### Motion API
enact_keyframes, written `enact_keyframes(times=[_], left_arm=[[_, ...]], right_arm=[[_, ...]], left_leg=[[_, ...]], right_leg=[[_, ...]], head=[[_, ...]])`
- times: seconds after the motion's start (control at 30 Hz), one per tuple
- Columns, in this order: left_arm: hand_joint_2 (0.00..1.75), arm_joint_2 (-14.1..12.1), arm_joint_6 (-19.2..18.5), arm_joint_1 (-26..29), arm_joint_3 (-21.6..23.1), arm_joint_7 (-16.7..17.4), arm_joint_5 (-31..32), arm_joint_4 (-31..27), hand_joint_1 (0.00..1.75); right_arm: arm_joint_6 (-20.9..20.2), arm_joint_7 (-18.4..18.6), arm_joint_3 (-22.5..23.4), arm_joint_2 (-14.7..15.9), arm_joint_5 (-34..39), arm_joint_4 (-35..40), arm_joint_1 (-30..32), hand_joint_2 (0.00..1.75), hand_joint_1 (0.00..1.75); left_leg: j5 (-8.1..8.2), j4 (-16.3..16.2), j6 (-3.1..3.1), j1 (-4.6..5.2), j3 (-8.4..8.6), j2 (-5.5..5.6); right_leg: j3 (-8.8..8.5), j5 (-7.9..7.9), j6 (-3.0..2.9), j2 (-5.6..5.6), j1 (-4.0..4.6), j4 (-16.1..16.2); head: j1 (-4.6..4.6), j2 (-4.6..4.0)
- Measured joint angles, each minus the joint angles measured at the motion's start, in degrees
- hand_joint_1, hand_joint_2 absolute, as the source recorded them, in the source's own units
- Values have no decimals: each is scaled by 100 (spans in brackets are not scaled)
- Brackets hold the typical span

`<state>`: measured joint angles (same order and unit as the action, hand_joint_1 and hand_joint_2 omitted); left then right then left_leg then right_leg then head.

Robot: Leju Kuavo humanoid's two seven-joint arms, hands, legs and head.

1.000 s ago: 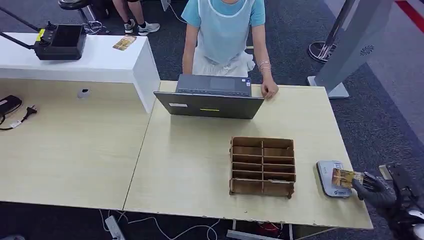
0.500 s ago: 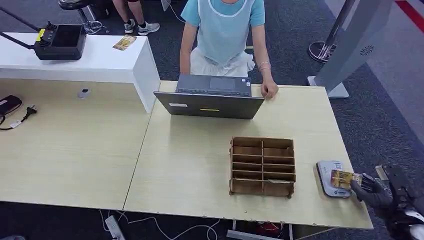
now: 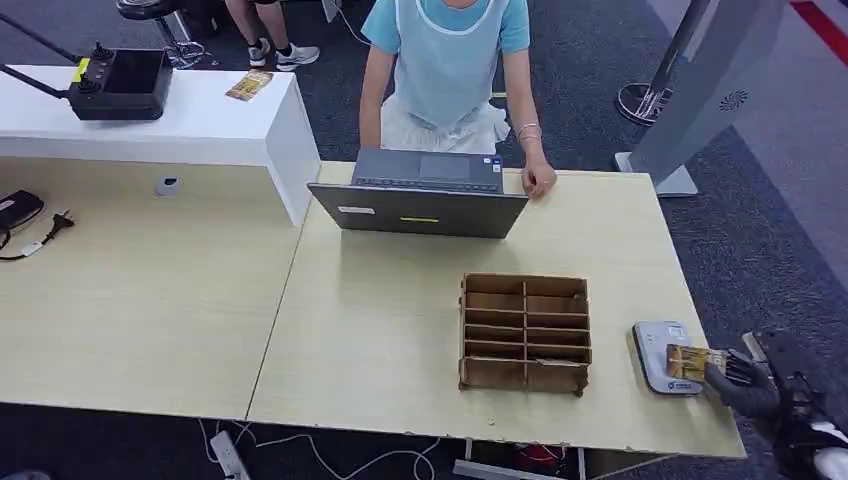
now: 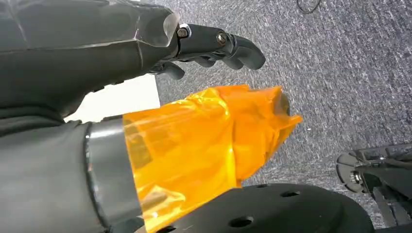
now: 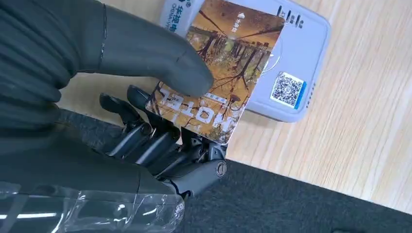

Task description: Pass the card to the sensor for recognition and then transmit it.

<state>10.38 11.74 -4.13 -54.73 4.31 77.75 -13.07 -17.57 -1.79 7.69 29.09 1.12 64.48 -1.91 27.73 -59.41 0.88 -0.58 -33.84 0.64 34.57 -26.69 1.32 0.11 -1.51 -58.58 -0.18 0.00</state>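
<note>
Holding: the right hand (image 5: 121, 97) has the card (image 5: 221, 68) pinched between its thumb on top and its fingers underneath, near one short end.
Card: a printed card with an autumn-tree picture, lying flat over the sensor (image 3: 660, 350) — the pale grey pad with a small square code on its face, at the right end of the table (image 3: 400, 330).
Contact: from the wrist view the card covers much of the pad, but whether it rests on the pad or floats just above it I cannot tell.
Done so far: the card is picked up and brought to the sensor, so the reading step looks under way — nothing here shows that a read has registered.
Left to do: finish the read, then hand the card on, probably to the person (image 3: 445, 60) standing behind the laptop (image 3: 420, 205) across the table.
Other hand: the left hand (image 4: 204, 46) hangs over carpet (image 4: 340, 58) with nothing in it, fingers curled in loosely.
Nearby: a wooden rack (image 3: 525, 332) of slots stands just beside the sensor, toward the middle of the table.
</note>
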Motion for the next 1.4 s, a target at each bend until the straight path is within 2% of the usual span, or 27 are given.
enact_keyframes(times=[0.97, 1.4], left_arm=[[0, 2, 11, -1, -52, 6, -24, 0, 0], [0, 0, 13, -1, -57, -9, -44, 0, 0]], right_arm=[[92, 2, 2, -48, -184, -85, -142, 175, 175], [-280, -140, 52, -48, 311, 120, -184, 175, 175]], left_leg=[[0, 0, 0, 0, 1, 0], [0, 0, 0, 0, 0, 0]], right_leg=[[-1, 0, 0, 0, 0, 0], [-1, 0, 0, 0, 0, 0]], head=[[0, 0], [0, 0]])
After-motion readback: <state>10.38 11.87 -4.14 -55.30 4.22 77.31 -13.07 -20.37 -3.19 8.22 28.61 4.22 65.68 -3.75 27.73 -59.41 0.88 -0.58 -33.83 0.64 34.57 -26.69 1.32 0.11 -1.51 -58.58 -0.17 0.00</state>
